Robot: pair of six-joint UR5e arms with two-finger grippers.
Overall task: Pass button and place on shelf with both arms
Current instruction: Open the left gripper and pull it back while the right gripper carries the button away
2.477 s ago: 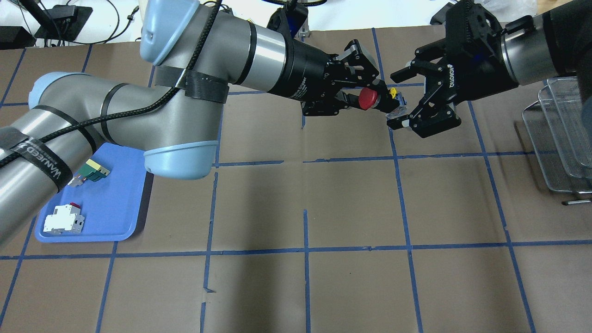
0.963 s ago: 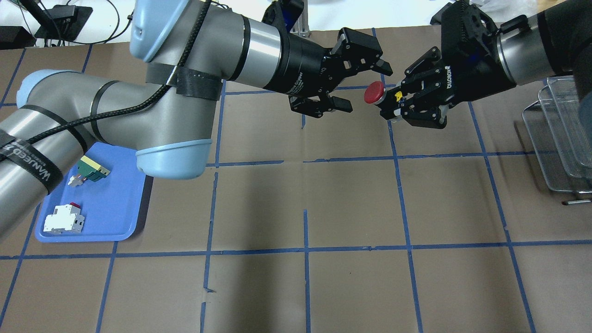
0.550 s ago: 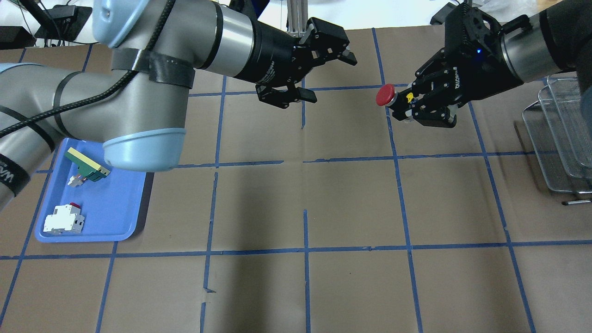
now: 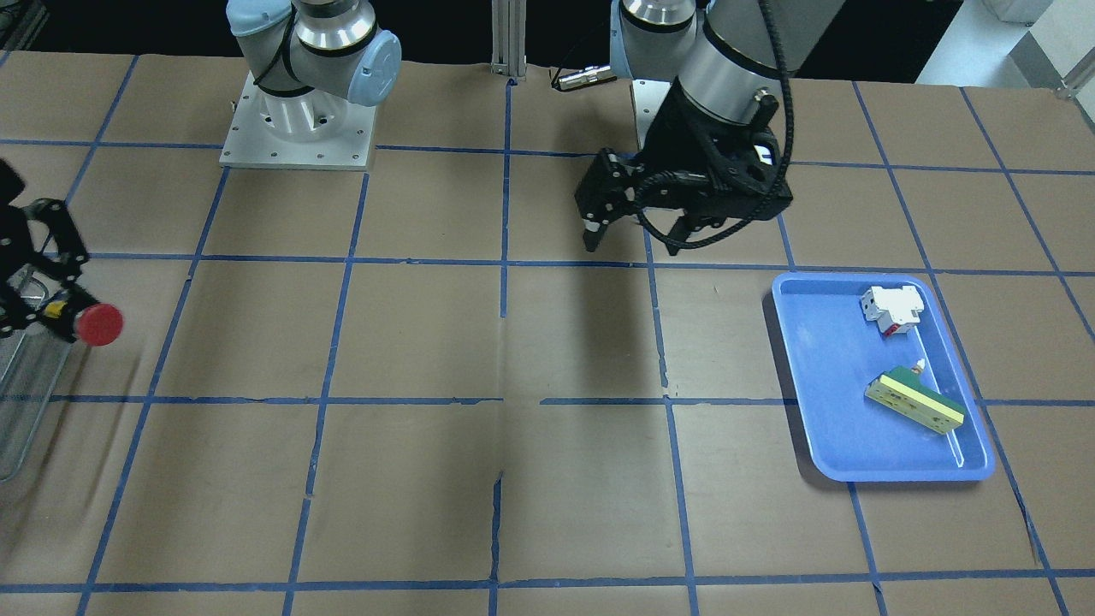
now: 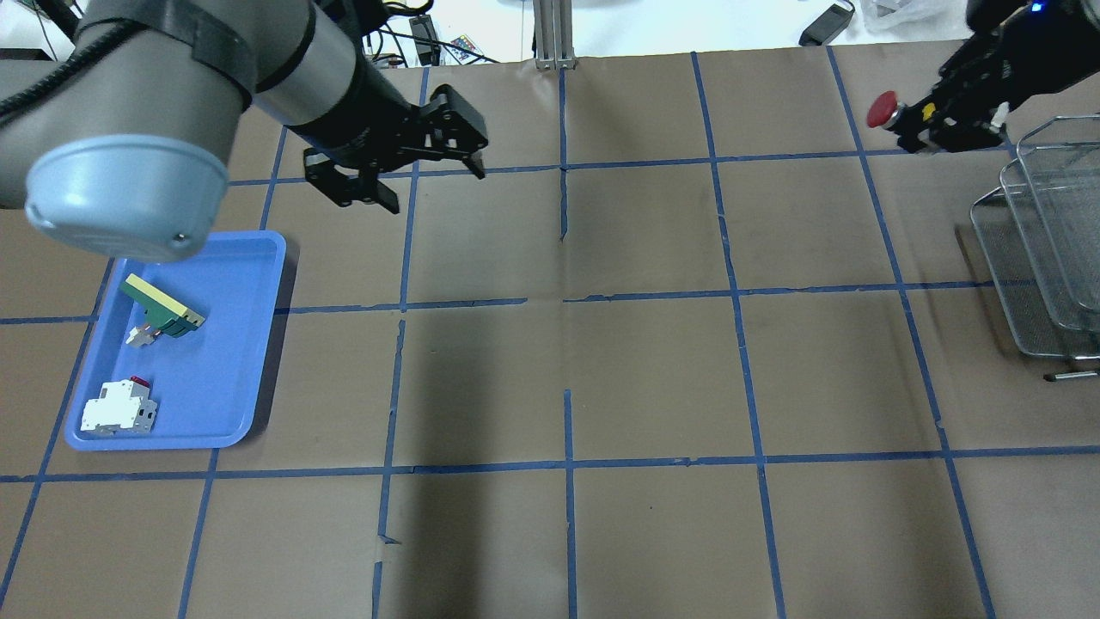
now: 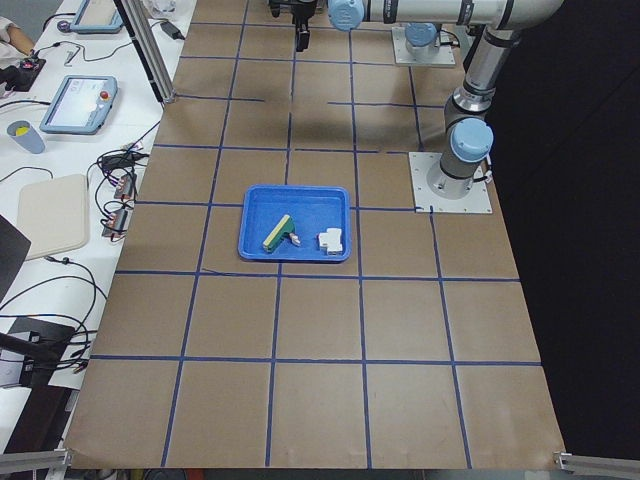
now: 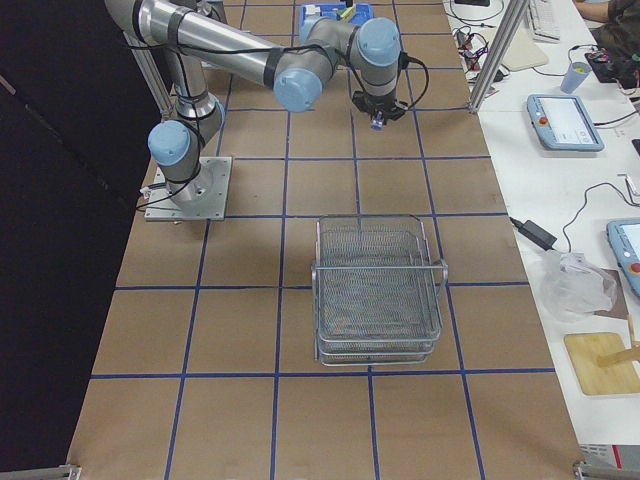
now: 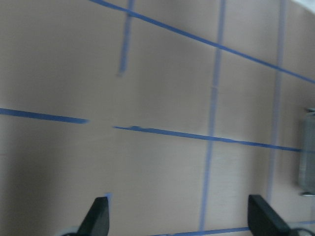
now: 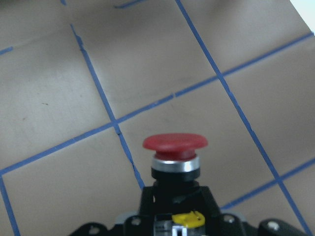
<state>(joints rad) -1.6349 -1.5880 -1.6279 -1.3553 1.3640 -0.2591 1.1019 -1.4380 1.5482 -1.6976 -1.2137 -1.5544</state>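
My right gripper (image 5: pixel 932 120) is shut on the button (image 5: pixel 882 109) by its black base, and the red cap points left. It holds the button above the table's far right, just left of the silver wire shelf (image 5: pixel 1048 249). The right wrist view shows the button's red cap (image 9: pixel 174 142) over bare table. The front view shows the button (image 4: pixel 98 325) beside the shelf (image 4: pixel 21 385). My left gripper (image 5: pixel 436 189) is open and empty over the far left middle. Its fingertips (image 8: pixel 96 216) show wide apart in the left wrist view.
A blue tray (image 5: pixel 223 361) at the left holds a white-and-red block (image 5: pixel 119 408) and a green-and-cream bar (image 5: pixel 161 308). Brown paper with blue tape lines covers the table. The shelf shows whole in the right side view (image 7: pixel 378 290).
The right gripper closed on the button and the left gripper let go and opened. The right arm carried the button right toward the shelf. The left arm drew back to the left.
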